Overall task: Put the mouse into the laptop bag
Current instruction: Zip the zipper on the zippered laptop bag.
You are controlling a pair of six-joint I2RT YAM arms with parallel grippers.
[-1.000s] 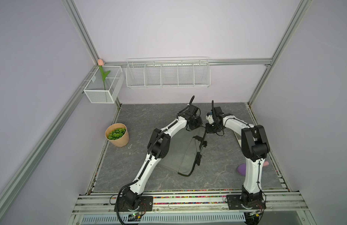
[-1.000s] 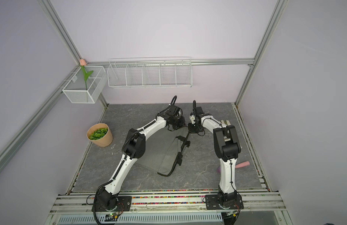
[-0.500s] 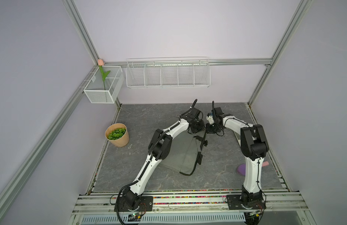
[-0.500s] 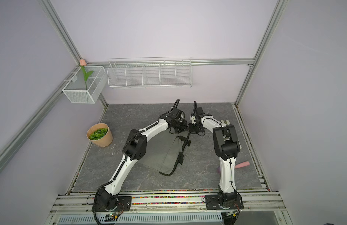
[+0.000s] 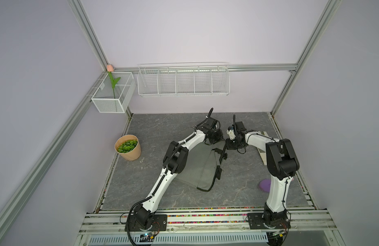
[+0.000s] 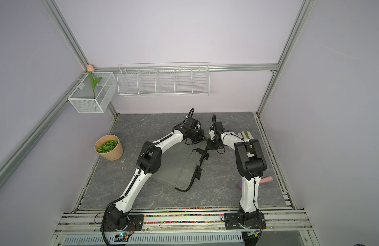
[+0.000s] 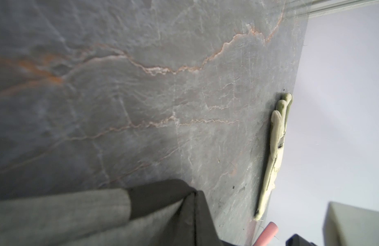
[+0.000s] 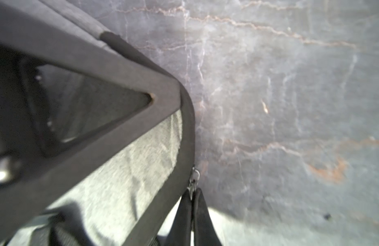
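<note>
Right wrist view: right gripper [image 8: 192, 198] pinches the flat grey fabric laptop bag's [image 8: 131, 166] metal zipper pull [image 8: 194, 176]; draw along the track while the closed left gripper [image 5: 214, 138] anchors the bag.

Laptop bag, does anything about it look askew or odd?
Yes. The laptop bag lies skewed on the table, its far corner gaping open where the right gripper pinches the zipper pull. No mouse shows in any view.
</note>
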